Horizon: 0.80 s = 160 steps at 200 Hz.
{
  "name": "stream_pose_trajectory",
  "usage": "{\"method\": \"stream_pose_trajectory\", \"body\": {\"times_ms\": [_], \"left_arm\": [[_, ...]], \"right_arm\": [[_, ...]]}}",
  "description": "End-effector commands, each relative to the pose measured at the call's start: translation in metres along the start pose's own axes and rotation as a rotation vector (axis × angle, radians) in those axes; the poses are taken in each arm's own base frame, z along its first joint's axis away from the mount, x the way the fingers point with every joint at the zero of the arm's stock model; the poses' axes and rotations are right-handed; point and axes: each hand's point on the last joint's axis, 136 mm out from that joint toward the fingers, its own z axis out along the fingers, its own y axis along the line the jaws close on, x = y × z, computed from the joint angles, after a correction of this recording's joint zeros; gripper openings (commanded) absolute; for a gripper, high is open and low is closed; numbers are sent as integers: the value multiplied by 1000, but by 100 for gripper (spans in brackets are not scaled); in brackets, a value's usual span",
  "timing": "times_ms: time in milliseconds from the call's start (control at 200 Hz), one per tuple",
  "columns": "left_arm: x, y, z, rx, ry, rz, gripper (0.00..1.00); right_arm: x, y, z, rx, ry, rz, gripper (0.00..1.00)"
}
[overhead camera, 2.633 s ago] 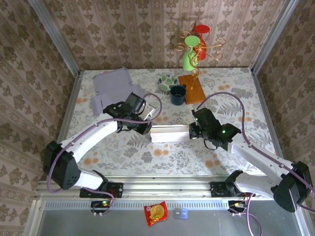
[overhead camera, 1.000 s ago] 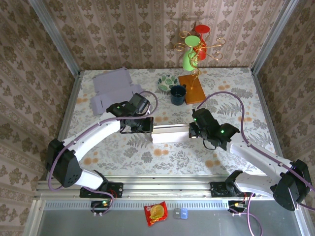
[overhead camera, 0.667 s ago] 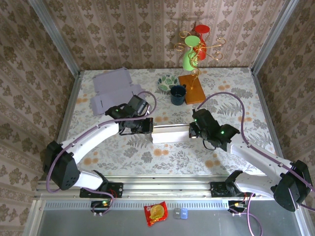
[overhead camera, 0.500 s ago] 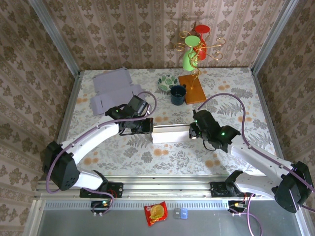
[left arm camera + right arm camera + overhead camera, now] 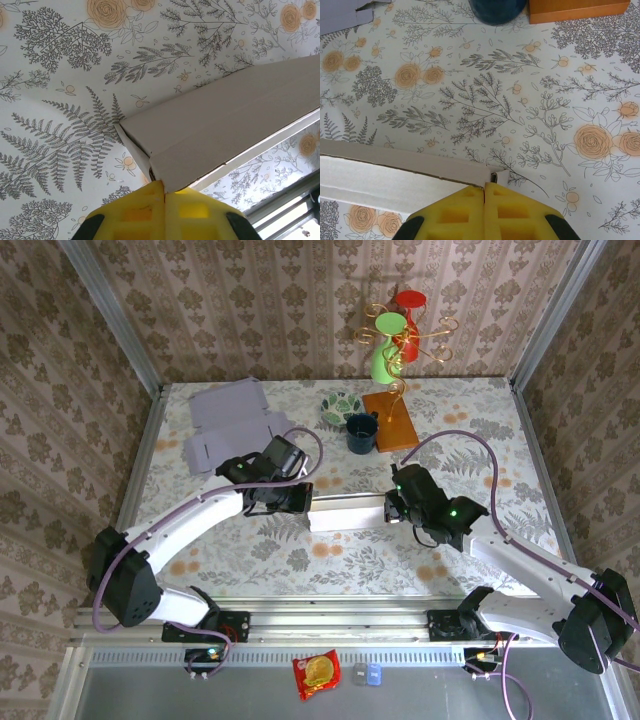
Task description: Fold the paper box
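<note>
The paper box (image 5: 345, 510) is a long white carton lying across the middle of the table. My left gripper (image 5: 303, 498) is at its left end and my right gripper (image 5: 390, 508) at its right end. In the left wrist view the yellow fingers (image 5: 145, 210) are shut, and the left gripper (image 5: 165, 187) touches the box's (image 5: 225, 135) near corner, beside a small end flap. In the right wrist view the right gripper (image 5: 484, 189) is shut too, its tips against the box's (image 5: 395, 175) end edge and a short upright flap. Both seem to pinch the paper.
Flat grey-purple cardboard sheets (image 5: 225, 420) lie at the back left. A dark blue mug (image 5: 361, 432), a patterned bowl (image 5: 341, 406) and an orange block (image 5: 389, 420) stand behind the box. A wire stand with green and red cups (image 5: 400, 335) is at the back.
The left wrist has turned and shifted slightly right, settling against the box's left end. Over the last second both arms and the box have hardly moved.
</note>
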Motion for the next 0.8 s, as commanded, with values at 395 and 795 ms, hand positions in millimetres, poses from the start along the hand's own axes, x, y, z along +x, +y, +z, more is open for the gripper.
{"method": "stream_pose_trajectory", "body": {"times_ms": [395,795], "left_arm": [[34,10,23,-40,131,-134,0],[51,31,30,-105,135,-80,0]], "right_arm": [[27,-3,5,17,78,-28,0],[35,-9,6,33,86,-52,0]]}}
